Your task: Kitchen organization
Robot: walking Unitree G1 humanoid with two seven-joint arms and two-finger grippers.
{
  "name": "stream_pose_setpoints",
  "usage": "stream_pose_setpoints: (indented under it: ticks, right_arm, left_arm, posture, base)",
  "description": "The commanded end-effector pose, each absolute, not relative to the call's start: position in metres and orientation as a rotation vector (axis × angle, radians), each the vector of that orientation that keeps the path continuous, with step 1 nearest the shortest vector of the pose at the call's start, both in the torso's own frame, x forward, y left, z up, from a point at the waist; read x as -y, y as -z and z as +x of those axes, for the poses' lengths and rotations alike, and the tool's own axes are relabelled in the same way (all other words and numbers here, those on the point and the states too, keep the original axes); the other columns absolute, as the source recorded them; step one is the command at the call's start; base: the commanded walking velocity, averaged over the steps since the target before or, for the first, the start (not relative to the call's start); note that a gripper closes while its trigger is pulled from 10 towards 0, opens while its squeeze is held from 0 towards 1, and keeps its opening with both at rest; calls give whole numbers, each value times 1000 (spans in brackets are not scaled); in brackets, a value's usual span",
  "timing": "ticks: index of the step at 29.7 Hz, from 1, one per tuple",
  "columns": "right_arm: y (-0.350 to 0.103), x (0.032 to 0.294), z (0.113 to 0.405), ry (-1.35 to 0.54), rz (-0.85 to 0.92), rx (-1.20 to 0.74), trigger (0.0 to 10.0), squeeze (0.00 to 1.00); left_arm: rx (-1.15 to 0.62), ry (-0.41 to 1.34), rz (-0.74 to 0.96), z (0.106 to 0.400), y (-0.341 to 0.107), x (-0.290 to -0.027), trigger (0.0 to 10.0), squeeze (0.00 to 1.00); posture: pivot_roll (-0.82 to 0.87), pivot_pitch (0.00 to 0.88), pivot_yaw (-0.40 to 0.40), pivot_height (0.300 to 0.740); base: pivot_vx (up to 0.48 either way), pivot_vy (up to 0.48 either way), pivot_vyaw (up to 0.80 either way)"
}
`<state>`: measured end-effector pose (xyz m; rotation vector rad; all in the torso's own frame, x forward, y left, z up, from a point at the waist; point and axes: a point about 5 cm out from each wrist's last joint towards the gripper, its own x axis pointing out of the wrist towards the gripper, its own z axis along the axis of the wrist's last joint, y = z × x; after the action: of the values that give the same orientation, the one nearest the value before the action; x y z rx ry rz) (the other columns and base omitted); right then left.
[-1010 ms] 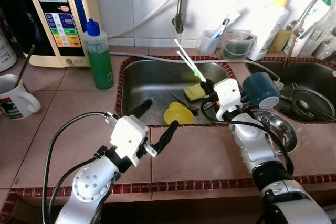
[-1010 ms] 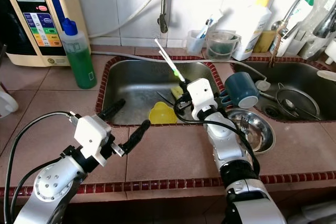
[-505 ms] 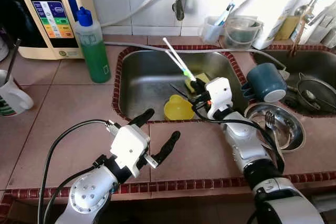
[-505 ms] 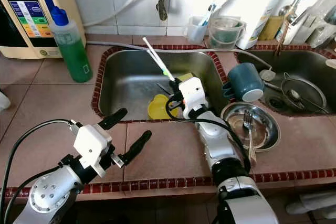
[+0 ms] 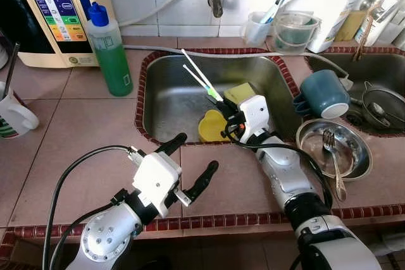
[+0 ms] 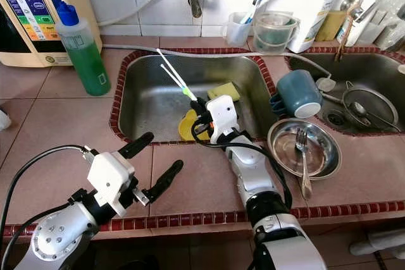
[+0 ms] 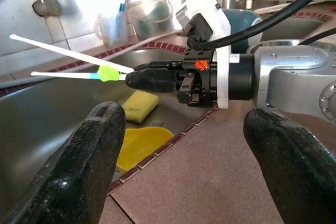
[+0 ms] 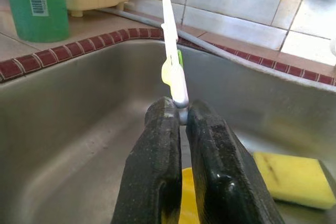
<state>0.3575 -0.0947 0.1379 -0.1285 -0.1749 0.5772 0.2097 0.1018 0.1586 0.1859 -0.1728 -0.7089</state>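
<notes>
Right end effector (image 6: 197,107) grips chopsticks (image 6: 175,78).

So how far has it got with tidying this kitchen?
Early days, it seems. The right gripper is shut on a pair of white chopsticks, held above the sink; where they go is unclear. The left gripper hovers open over the counter. A yellow sponge and yellow scoop remain in the sink, with a fork in the metal bowl beside it.

No legible text; water machine (image 5: 47,14) panel labels too small.
</notes>
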Motion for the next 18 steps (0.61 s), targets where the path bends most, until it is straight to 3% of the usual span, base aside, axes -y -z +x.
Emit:
stream_pose_setpoints:
  ticks: [1, 18]
  right_arm:
    - [-141, 94, 358, -594, -120, 179, 10000, 1000]
    - [-142, 95, 359, -588, -100, 173, 10000, 1000]
  left_arm:
    - [174, 735, 183, 205, -161, -99, 10000, 0]
    - [170, 740, 187, 206, -162, -100, 10000, 0]
  posture:
    - [-68, 192, -17, 740]
    - [-67, 195, -8, 740]
  base:
    - [0, 0, 0]
    - [0, 0, 0]
